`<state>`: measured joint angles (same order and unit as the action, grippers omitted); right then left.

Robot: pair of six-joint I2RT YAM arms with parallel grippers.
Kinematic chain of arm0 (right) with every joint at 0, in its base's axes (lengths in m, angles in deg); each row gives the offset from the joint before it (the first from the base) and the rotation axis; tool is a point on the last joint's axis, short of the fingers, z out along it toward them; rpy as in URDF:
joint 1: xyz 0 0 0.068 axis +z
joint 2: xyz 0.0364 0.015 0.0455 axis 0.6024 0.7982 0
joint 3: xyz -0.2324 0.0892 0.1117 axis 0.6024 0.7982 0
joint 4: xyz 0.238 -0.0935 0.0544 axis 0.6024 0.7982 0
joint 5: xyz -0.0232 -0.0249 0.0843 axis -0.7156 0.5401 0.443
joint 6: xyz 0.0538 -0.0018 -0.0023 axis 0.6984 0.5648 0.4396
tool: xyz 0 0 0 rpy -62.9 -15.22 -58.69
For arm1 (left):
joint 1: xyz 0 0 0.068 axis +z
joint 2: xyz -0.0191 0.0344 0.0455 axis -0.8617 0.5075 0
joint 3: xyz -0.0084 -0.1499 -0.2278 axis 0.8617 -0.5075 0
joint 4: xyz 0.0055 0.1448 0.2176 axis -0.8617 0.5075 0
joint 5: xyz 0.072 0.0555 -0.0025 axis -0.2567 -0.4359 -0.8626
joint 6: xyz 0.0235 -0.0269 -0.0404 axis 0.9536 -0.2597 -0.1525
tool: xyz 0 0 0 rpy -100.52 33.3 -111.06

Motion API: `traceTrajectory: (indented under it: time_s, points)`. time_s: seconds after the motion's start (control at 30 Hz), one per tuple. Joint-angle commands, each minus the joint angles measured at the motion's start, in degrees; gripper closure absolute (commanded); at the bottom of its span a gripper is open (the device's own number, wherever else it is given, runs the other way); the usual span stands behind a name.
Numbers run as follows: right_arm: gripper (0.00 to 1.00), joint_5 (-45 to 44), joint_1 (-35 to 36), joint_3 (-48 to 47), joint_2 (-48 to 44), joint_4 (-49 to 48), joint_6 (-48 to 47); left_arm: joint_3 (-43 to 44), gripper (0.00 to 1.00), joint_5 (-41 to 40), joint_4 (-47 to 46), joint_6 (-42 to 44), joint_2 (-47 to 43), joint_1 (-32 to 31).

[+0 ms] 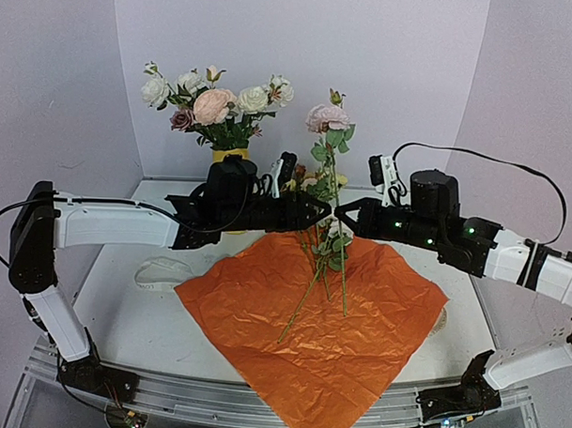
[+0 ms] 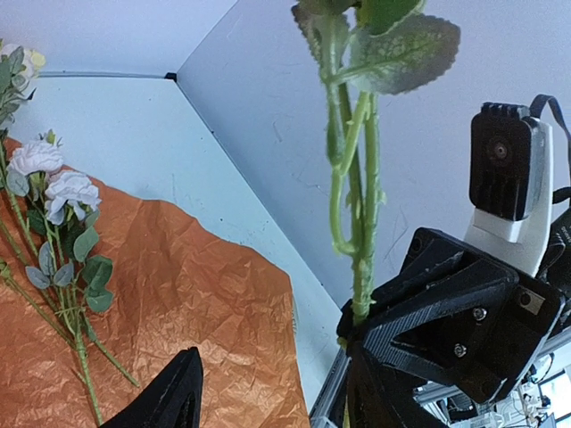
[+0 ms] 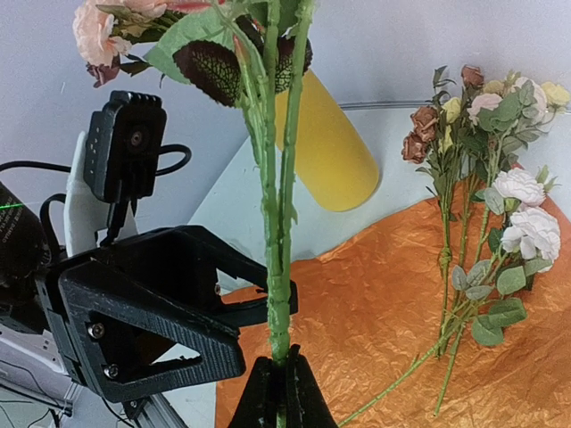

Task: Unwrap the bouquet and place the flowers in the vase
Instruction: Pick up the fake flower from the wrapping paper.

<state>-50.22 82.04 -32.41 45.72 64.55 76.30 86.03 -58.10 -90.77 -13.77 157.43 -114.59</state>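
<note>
The bouquet's orange paper [image 1: 329, 319] lies spread flat on the table. Several loose flowers [image 1: 324, 262] rest on it, also seen as flowers [image 3: 486, 259] in the right wrist view and flowers [image 2: 58, 209] in the left wrist view. My right gripper [image 1: 340, 217] [image 3: 285, 367] is shut on the lower part of one upright stem [image 3: 277, 223], whose pink bloom [image 1: 328, 117] stands high above the paper. My left gripper [image 1: 324, 213] [image 3: 266, 334] is open, and its fingers straddle that same stem just above the right gripper's hold. The yellow vase [image 1: 230, 156] [image 3: 330, 147] stands behind the left arm, largely hidden.
A big bunch of white and pink roses [image 1: 215, 103] rises above the yellow vase at the back left. A pale ribbon-like heap [image 1: 162, 271] lies on the table left of the paper. Walls close in behind and at both sides.
</note>
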Motion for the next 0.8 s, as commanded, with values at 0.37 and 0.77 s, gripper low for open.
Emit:
traceTrajectory:
  time_s: [0.37, 0.77]
  points:
    - [1.0, 5.5, -0.2, 0.4, -1.8, -4.6, -1.7, 10.5, 0.5, 1.7, -4.4, 3.0, 3.0, -0.2]
    - [1.0, 7.4, -0.2, 1.3, -2.4, -5.1, -2.3, 11.7, 0.68, -0.2, -4.3, 2.9, 2.9, 0.7]
